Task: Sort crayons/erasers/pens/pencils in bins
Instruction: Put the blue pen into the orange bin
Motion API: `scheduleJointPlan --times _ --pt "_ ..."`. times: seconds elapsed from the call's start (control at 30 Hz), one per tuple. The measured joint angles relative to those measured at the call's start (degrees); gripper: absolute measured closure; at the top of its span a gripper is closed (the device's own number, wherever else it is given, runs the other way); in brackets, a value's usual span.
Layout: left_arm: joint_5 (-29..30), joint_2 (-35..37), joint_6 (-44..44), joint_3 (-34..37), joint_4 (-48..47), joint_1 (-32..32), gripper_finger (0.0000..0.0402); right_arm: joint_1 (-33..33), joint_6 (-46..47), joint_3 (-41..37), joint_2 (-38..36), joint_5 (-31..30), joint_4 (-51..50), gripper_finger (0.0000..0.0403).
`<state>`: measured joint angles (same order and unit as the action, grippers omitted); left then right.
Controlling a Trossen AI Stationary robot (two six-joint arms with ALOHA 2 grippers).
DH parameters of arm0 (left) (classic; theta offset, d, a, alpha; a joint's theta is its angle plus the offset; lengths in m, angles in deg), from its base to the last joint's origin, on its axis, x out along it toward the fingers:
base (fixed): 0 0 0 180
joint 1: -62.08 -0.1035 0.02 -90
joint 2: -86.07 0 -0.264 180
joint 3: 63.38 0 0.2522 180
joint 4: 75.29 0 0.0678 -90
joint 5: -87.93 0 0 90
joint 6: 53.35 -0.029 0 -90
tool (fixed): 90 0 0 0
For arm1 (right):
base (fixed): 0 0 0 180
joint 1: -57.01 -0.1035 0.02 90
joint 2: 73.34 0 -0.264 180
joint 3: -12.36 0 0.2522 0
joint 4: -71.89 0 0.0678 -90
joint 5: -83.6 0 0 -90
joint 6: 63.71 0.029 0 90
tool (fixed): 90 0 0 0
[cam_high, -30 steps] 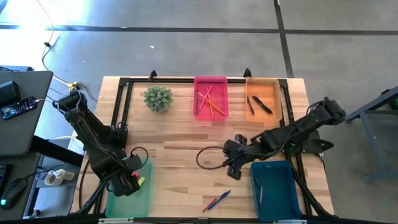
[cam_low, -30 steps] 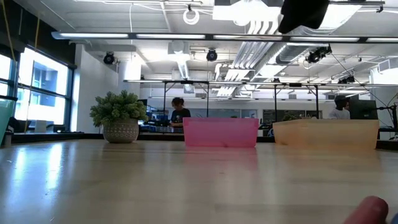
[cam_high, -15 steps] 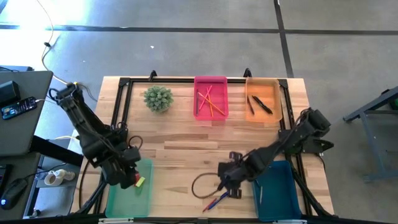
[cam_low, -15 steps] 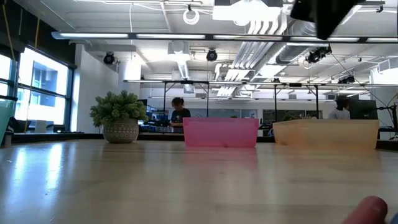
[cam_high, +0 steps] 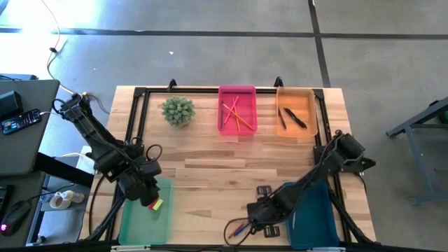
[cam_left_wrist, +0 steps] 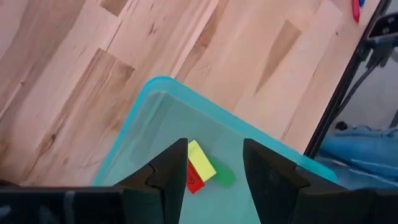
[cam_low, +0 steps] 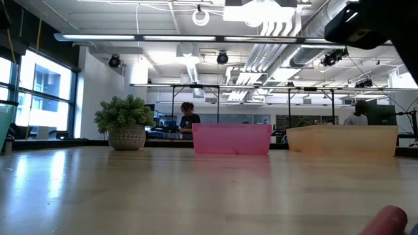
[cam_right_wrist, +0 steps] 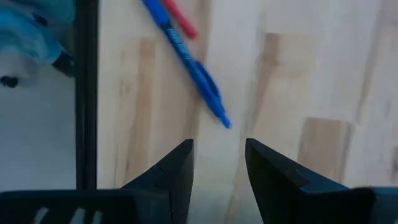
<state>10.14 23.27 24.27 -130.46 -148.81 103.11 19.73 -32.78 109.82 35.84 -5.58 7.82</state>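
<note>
Yellow, red and green erasers (cam_left_wrist: pixel 202 169) lie together on the floor of the light green bin (cam_high: pixel 143 217) at the near left. My left gripper (cam_left_wrist: pixel 214 180) hangs above them, open, with nothing between its fingers. Near the table's front edge, a blue pen (cam_right_wrist: pixel 186 59) and a red one (cam_right_wrist: pixel 180 18) lie side by side on the wood. My right gripper (cam_right_wrist: pixel 219 165) hovers over the bare wood just beside them, open and pointing down. The pink bin (cam_high: pixel 237 110) holds pencils. The orange bin (cam_high: pixel 296 112) holds dark pens.
The dark teal bin (cam_high: pixel 311 210) sits at the near right, next to my right arm. A potted plant (cam_high: pixel 178 110) stands at the far left. A black frame (cam_high: pixel 133 133) runs along the table's edges. The middle of the table is bare wood.
My right gripper has swung from the middle of the table toward the near edge and come down over the blue and red pens, turning as it went. My left gripper has risen out of the light green bin and drawn a little toward the far edge; the erasers stay in the bin.
</note>
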Motion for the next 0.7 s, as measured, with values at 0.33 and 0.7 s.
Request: scheduleJointPlan --times 0.33,0.7 --pt "0.0 -0.1 1.5 0.0 0.0 -2.6 0.0259 -1.0 -11.6 0.0 3.0 -1.9 6.3 0.0265" --pt "0.3 -0.1 3.4 0.0 0.0 -2.9 0.0259 -1.0 -19.5 0.0 7.8 -2.5 9.5 0.0265"
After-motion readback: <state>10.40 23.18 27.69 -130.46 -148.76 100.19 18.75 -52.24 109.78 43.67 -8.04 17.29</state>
